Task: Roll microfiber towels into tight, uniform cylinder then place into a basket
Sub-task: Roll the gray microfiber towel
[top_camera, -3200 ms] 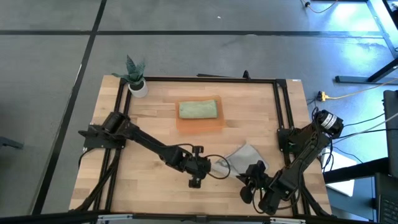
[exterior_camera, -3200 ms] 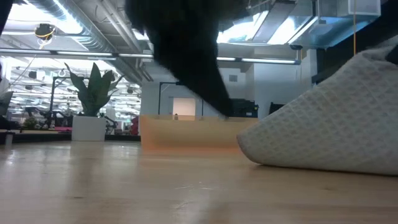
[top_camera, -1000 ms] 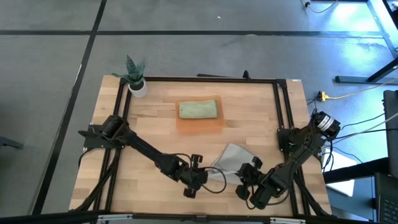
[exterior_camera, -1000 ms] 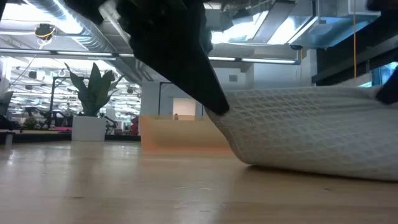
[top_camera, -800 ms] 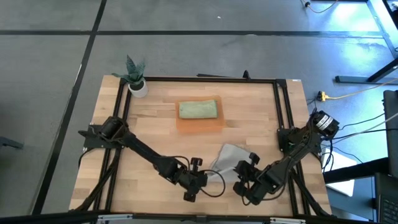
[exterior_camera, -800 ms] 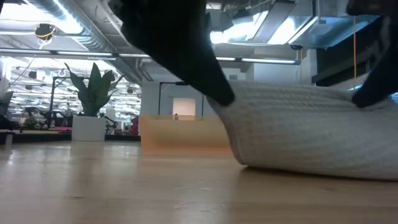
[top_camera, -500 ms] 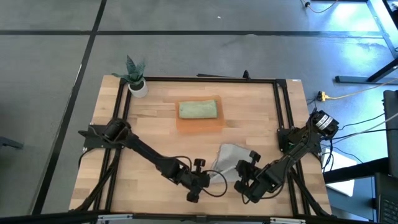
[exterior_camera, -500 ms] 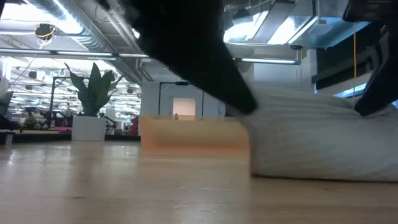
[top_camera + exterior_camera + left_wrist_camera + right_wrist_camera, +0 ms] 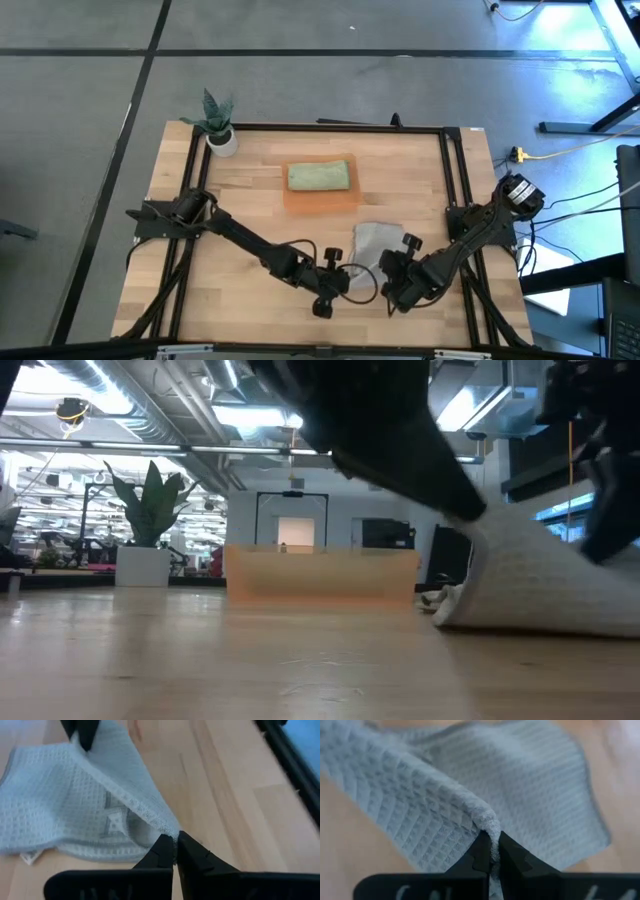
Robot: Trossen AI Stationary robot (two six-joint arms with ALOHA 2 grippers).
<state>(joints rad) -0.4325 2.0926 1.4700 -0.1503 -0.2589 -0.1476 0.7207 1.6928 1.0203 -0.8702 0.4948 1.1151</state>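
A grey waffle-weave towel (image 9: 375,243) lies at the table's near right, its near edge raised between my two grippers. My left gripper (image 9: 350,271) is shut on that edge's left corner. My right gripper (image 9: 387,268) is shut on its right end. In the low view, the towel (image 9: 545,590) slopes up from the table to both grippers. The orange basket (image 9: 322,196) stands at the table's middle far part. A rolled green towel (image 9: 320,177) lies in it. My left gripper pinches a corner of the grey towel (image 9: 166,827) between its two fingertips, coming slantwise down from the table's left. The hem runs up from that corner toward the other gripper's finger (image 9: 83,731). The towel's far part lies on the table. My right gripper pinches the towel's hem (image 9: 488,822) between its two fingertips, pointing steeply down from the near right. The cloth bunches into a small fold at the tips. This end is lifted, and the cloth beyond it (image 9: 540,780) slopes down onto the table.
A small white pot with a green plant (image 9: 220,133) stands at the far left corner. A black frame rail (image 9: 452,170) runs along the table's sides. Bare wood (image 9: 250,225) lies left of the grey towel and in front of the basket.
My left gripper has gone toward the table's right edge, and my right gripper toward the left and far edges, so they stand closer together. The left has closed on the grey towel, and the right stayed shut on it. The towel has turned from a slanted diamond into a squarer shape and shifted slightly toward the far edge.
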